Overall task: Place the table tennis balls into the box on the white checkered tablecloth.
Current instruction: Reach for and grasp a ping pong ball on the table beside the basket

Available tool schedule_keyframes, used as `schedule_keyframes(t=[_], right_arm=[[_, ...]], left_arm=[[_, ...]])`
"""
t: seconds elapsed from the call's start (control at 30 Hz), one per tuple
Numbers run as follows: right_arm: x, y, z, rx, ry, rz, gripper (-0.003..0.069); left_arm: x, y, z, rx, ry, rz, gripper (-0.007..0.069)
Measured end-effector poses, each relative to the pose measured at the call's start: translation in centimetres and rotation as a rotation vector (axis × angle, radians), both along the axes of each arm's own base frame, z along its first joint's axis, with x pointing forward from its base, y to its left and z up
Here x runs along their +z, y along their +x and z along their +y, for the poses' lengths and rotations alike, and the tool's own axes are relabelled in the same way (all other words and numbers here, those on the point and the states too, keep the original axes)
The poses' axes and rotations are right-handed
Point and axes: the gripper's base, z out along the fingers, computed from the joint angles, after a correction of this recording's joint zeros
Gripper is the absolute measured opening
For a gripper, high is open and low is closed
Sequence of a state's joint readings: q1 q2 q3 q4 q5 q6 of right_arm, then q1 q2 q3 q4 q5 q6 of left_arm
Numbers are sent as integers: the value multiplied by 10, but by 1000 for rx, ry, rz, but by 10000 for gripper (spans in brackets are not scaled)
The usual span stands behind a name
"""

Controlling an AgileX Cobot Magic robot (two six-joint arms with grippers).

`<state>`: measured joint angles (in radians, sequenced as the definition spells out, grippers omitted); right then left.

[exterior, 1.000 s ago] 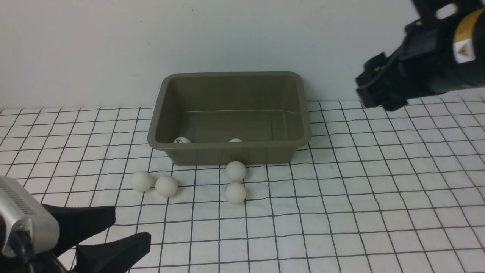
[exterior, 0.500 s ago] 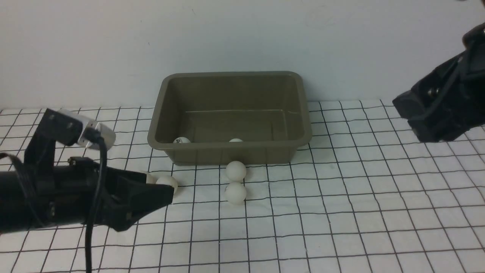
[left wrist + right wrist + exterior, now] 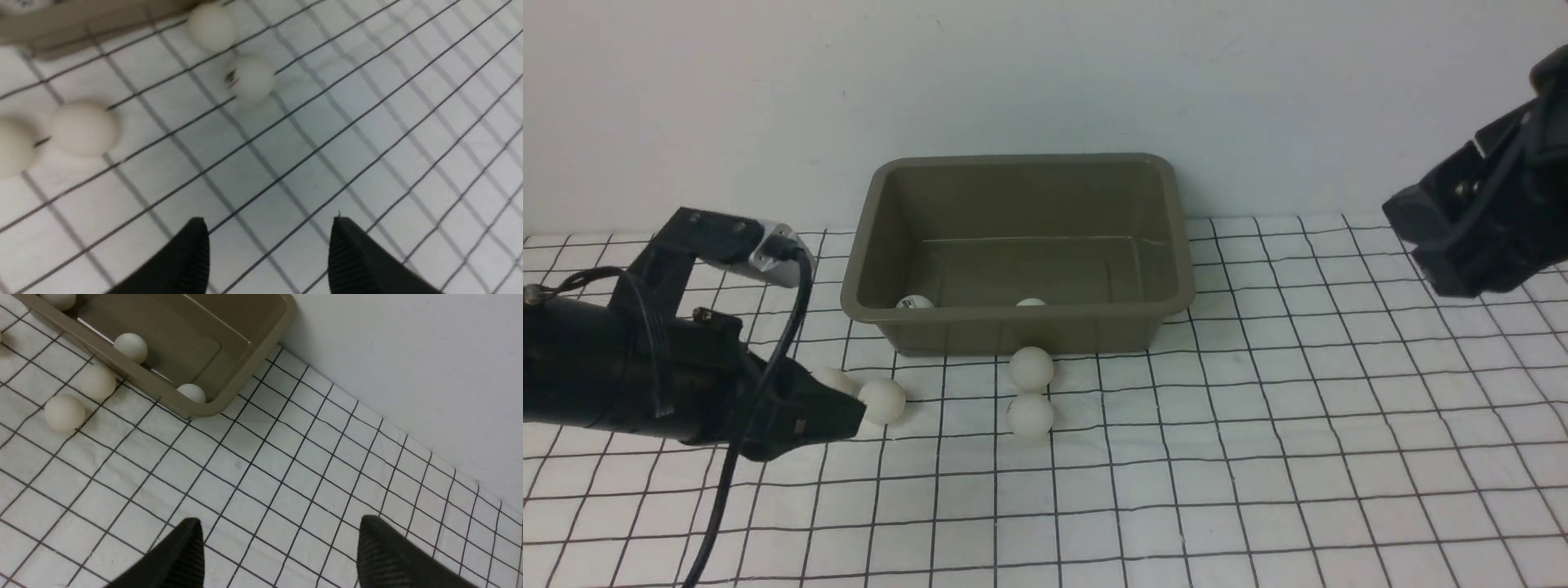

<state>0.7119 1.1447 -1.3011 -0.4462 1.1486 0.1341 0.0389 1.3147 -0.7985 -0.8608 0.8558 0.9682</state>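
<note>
Now: left gripper raised by the loose balls, both grippers empty

Box (image 3: 1176, 237) stands on the white checkered tablecloth (image 3: 1258, 425).

Table tennis balls, seven counted:
- Three inside the box, along its near wall, seen in the right wrist view: ball 1 (image 3: 59, 298) cut off by the frame edge, ball 2 (image 3: 130, 347) mid-wall, ball 3 (image 3: 191, 393) in the right near corner.
- Four on the cloth in front of the box. Ball 4 (image 3: 1032, 367) lies just off the middle of the near wall, with ball 5 (image 3: 1030, 415) just beside it, farther from the box.
- Ball 6 (image 3: 882, 400) and ball 7 (image 3: 833, 380) lie before the box's left corner. Ball 7 is partly hidden.

Left gripper (image 3: 268, 222): raised, in front of the box's left corner, tips clear of ball 6. The jaws are partly spread with only cloth between them, and nothing is held.

Right gripper (image 3: 281, 522): raised, well right of the box, jaws wide apart, nothing held.
</note>
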Motion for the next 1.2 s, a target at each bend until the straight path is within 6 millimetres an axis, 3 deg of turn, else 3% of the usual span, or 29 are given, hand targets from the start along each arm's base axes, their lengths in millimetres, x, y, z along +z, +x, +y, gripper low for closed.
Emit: schedule_keyframes(t=[0.17,0.27,0.5,0.73,0.97,1.2], right_arm=[[1,1,-2,-9,-21,-24,459],[2,2,-1,-4,-20,-35,459],[3,3,-1,-1,-13,-50,459],[3,3,-1,-1,-13,-50,459],[3,3,-1,0,-13,-50,459],[3,3,-1,0,-13,-50,459]], left_arm=[[-6,-3,-1,-11,127,39,363],[-7,-3,-17,-62,174,5,363],[-2,-6,-69,-120,106,-107,371],[-11,7,-105,-181,62,-59,499],[-23,27,-112,-74,47,-83,510],[-52,54,-122,-14,54,-13,510]])
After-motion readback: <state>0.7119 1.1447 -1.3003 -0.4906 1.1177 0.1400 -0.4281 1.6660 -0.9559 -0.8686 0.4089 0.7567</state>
